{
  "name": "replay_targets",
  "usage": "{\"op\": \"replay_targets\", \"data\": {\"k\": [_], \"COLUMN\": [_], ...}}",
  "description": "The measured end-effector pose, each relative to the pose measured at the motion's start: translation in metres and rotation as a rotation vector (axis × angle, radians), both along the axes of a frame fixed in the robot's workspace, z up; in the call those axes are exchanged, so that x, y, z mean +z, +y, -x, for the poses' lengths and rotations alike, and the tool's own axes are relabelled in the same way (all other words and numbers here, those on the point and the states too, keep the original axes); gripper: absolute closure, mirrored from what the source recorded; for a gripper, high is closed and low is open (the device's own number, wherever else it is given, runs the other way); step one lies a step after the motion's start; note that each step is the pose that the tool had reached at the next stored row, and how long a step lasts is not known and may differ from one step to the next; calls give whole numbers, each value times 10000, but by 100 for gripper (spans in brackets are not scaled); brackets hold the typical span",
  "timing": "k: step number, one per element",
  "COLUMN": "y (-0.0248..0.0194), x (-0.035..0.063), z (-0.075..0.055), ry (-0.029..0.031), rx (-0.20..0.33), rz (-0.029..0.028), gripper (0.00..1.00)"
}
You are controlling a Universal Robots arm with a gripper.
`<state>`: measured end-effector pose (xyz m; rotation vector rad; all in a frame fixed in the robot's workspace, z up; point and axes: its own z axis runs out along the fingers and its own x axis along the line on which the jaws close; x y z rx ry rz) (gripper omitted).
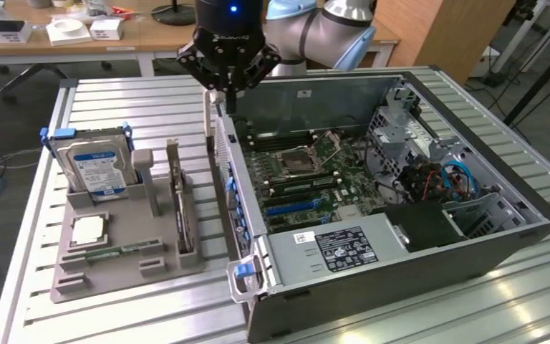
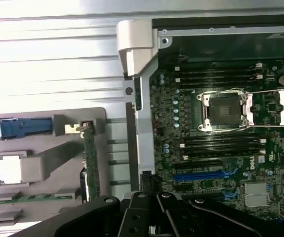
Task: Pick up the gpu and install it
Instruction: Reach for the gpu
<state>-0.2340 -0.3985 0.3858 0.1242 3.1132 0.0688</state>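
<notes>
Exterior view: the arm (image 1: 328,25) is reaching in from the far side of the counter (image 1: 122,97) with its wrist pointing straight down. The end effector (image 1: 224,92) is hanging over the far end of the computer case (image 1: 399,287), above the side wall that faces the tray (image 1: 127,269). Its fingers are pressed narrow, tip against tip. Whether they are touching the wall's rim I cannot tell.

The gpu (image 1: 177,197) is standing on its long edge in a slot of the gray tray, between the hard drive (image 1: 94,168) and the case wall, and apart from the end effector. In the wrist view the end effector (image 2: 147,180) is sitting beside the pale wall rim, with the gpu (image 2: 90,165) showing as a thin green edge in its slot.

The case is lying on its side with the open face up, so the motherboard (image 1: 304,168) and its blue slot (image 1: 292,208) are lying exposed below the rim. Only a narrow strip of counter is separating the tray from the case wall. Bare slats are stretching beyond the hard drive toward the exterior view's left.
</notes>
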Motion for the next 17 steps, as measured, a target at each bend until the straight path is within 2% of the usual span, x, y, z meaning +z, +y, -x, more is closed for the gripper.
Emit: {"op": "replay_targets", "data": {"k": [10, 17], "y": [0, 0], "x": [-25, -41], "z": [352, 542], "ry": [1, 0], "rx": [-15, -21], "rz": [3, 10], "gripper": [90, 90]}}
